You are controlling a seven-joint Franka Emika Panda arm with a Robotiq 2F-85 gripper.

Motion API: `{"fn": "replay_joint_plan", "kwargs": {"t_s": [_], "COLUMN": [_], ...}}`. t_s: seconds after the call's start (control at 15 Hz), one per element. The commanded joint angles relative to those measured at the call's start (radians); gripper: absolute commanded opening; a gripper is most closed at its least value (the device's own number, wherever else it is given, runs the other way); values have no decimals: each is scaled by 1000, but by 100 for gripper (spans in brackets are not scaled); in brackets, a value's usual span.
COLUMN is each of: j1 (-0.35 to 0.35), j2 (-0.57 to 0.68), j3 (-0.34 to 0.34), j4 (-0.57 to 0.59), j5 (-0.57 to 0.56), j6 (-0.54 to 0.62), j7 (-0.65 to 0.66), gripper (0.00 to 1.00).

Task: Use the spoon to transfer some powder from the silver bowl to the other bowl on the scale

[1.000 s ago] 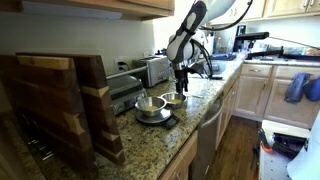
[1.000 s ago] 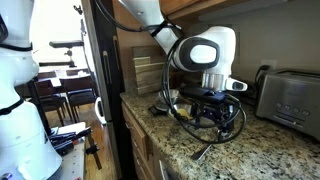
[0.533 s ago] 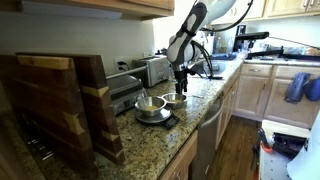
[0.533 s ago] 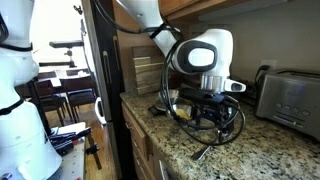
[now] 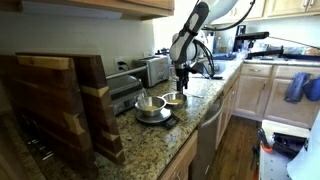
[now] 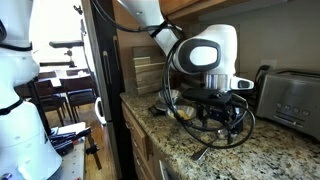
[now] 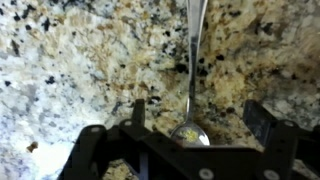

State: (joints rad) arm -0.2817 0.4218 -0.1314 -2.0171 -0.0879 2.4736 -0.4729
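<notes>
The stone counter (image 5: 200, 115) holds everything. On it sits the black scale (image 5: 158, 121) with the other bowl (image 5: 150, 112) on top. The silver bowl (image 5: 172, 104) stands just beside them, with the yellow powder (image 5: 175, 99) inside.

The spoon (image 7: 191, 80) lies flat on the counter and nothing is holding it. So I think the step now is picking up the spoon.

The gripper (image 7: 196, 118) hangs over the spoon with its jaws wide apart, one on each side. It holds nothing. Next it should go down and squeeze the thin handle. That may be tricky, because the handle lies flat on hard stone.
</notes>
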Motion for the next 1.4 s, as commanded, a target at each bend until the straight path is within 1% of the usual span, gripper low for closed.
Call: {"fn": "replay_joint_plan", "kwargs": {"t_s": [0.0, 0.13, 0.2, 0.33, 0.4, 0.47, 0.53, 0.6, 0.67, 0.73, 0.87, 0.93, 1.07, 1.13, 1.27, 1.33], "j1": [-56, -90, -105, -133, -143, -150, -158, -163, -168, -168, -169, -168, -166, -163, -152, -145], "j2": [-32, -21, -14, -5, 1, 6, 12, 18, 28, 33, 48, 57, 66, 71, 66, 62], "j3": [15, 34, 43, 64, 71, 75, 80, 83, 84, 84, 84, 84, 87, 89, 94, 95], "j4": [-38, -31, -24, -16, -10, -4, 2, 10, 23, 29, 46, 54, 67, 72, 69, 66], "j5": [37, 88, 114, 171, 196, 215, 234, 249, 260, 267, 273, 273, 272, 268, 260, 255], "j6": [50, 49, 46, 39, 36, 32, 28, 25, 21, 19, 11, 9, 0, -5, -9, -11], "j7": [-46, -86, -108, -167, -194, -217, -241, -264, -284, -300, -323, -331, -347, -356, -366, -368], "gripper": [100, 99, 90, 87, 82, 85, 83, 84, 82, 83, 83, 80, 70, 69, 51, 48]}}
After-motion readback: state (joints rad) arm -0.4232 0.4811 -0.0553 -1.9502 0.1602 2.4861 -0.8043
